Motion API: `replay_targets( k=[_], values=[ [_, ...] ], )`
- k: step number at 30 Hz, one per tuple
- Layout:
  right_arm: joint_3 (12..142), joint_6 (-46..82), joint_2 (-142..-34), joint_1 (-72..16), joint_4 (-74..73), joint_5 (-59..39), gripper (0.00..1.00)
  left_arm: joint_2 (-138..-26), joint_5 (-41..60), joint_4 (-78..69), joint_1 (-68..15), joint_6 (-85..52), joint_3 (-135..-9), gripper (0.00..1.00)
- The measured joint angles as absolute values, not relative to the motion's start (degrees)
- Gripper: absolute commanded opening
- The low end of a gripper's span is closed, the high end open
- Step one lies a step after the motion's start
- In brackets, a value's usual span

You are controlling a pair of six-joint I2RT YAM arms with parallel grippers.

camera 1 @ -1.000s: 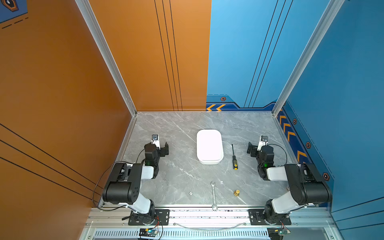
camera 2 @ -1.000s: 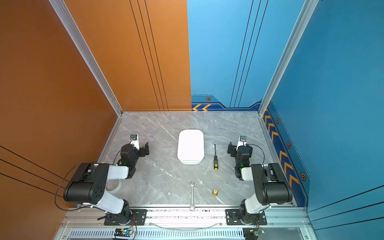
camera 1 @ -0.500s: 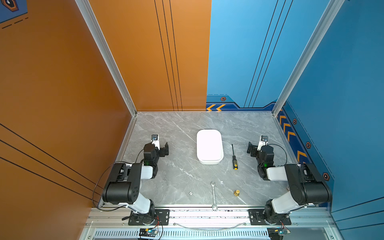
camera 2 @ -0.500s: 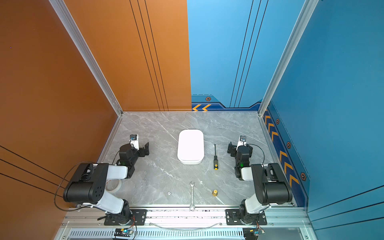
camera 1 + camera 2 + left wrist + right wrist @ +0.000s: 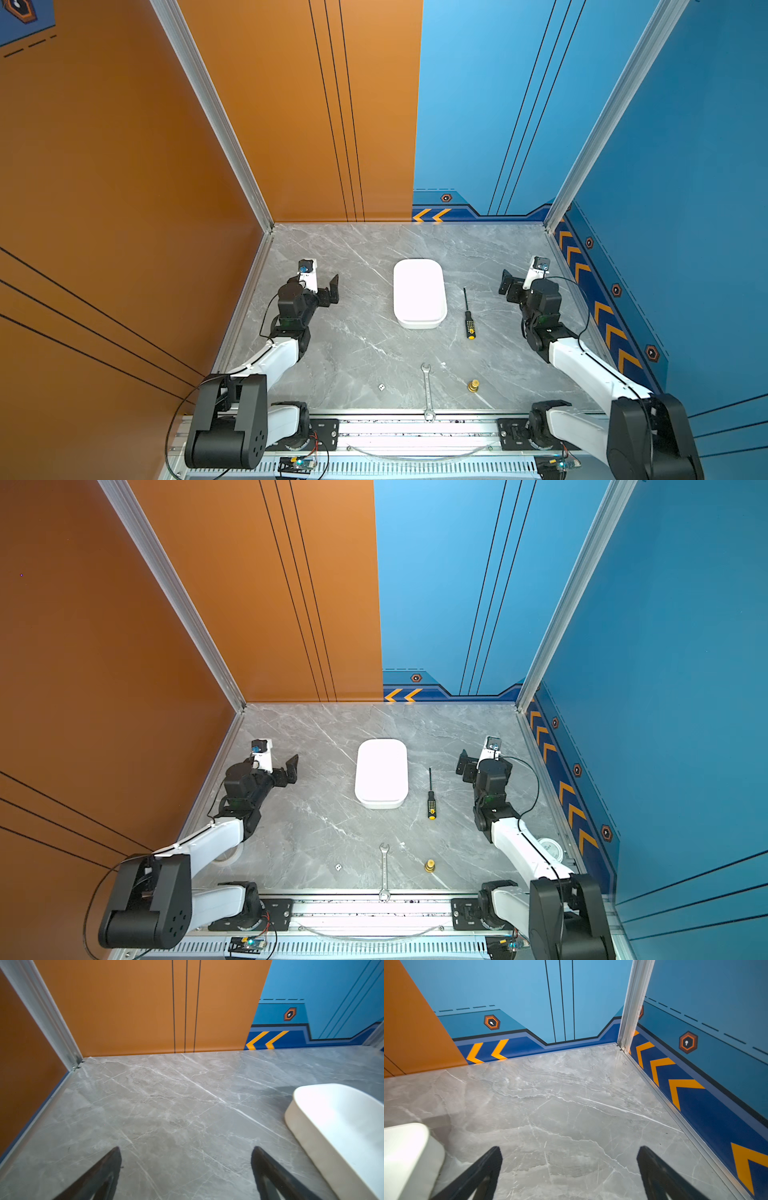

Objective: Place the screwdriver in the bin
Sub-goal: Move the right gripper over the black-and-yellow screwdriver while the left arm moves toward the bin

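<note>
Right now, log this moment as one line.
screwdriver: on table beside bin, untouched | bin: empty | left gripper: open, empty | right gripper: open, empty | stage: not yet started

Two high views, two wrist views.
Both top views look steeply down from the front over the whole bench point(image 5: 361, 345); each wrist view skims low toward the back wall point(image 5: 145, 1012), sharing the bin point(image 5: 299, 1124).
</note>
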State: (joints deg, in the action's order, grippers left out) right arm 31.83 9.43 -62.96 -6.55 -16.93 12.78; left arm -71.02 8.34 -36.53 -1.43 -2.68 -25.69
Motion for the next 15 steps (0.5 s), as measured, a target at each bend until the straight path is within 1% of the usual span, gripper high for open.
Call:
replay_targets(
  k=[3,6,9,10,15],
  values=[
    [38.0,12.9,-61.3,-7.3,-5.7,9.4,0.99,-71.0,10.6,-33.1,-3.2,-6.4,-27.0,0.98],
    [41.6,16.1,-62.0,-8.5,2.9,4.9,0.98,-70.7,11.2,-29.5,-5.6,-9.5,-27.8,0.98],
    [42.6,18.5,-64.5,-11.5,9.6,2.0,0.97,-70.2,12.2,-26.2,-8.2,-11.5,-28.7,0.98],
    [42.6,19.4,-65.6,-12.8,11.6,1.2,0.96,-70.2,12.8,-25.2,-9.0,-12.1,-29.3,0.98],
    [42.2,22.4,-69.1,-17.2,17.6,0.2,0.94,-71.4,16.4,-21.8,-11.2,-15.5,-32.3,0.98]
  ],
)
